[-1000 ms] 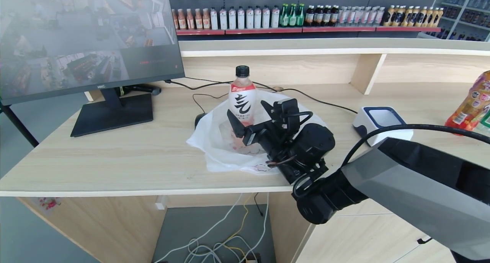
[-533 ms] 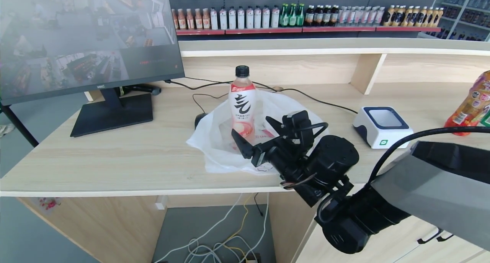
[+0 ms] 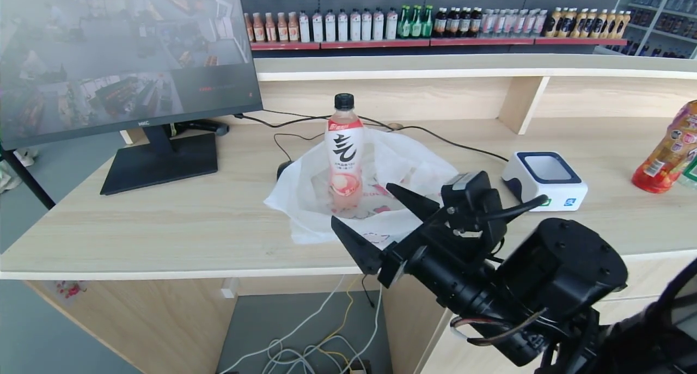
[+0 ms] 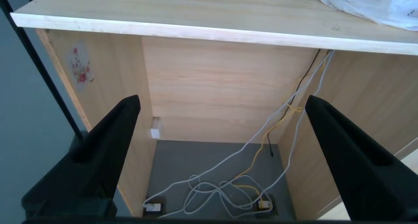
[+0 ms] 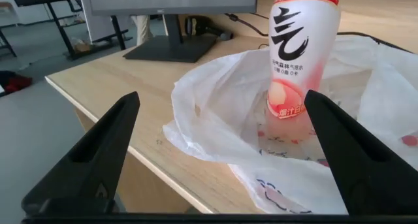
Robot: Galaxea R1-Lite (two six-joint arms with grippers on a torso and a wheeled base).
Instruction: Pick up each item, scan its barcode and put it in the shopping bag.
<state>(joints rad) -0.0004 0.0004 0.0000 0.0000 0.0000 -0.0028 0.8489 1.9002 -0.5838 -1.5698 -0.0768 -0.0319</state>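
Done: one peach bottle (image 3: 344, 151) stood upright inside the white shopping bag (image 3: 305, 200), its cap and shoulders well above the bag's crumpled rim. I judged that item bagged.
Left to do: an orange bottle (image 3: 664, 151) waited on the counter (image 3: 163, 221) at the far right, at about 3 o'clock from the bag and past the scanner (image 3: 544, 179). It looked unscanned and unbagged. Something green sat just beside it at the frame's edge, too cut off to name.
Stage: judged as between items, one delivered and the next not yet picked up.
Right claw: the right claw (image 3: 360, 202) was released, its two dark fingers spread wide with nothing between them.
Bottle relative to claw: the peach bottle lay at about 12 o'clock from the right claw, a touch toward 11, apart from both fingers. In the right wrist view it stood nearer one finger than the other, clear of each.
Bag relative to claw: the bag's near folds lay below and just ahead of the fingertips. Contact could not be told.
Scanner relative to claw: at about 3 o'clock, well apart.
Left claw: the left claw (image 4: 222, 103) hung released and empty in front of the counter's front edge, facing the cables (image 4: 235, 185) beneath.
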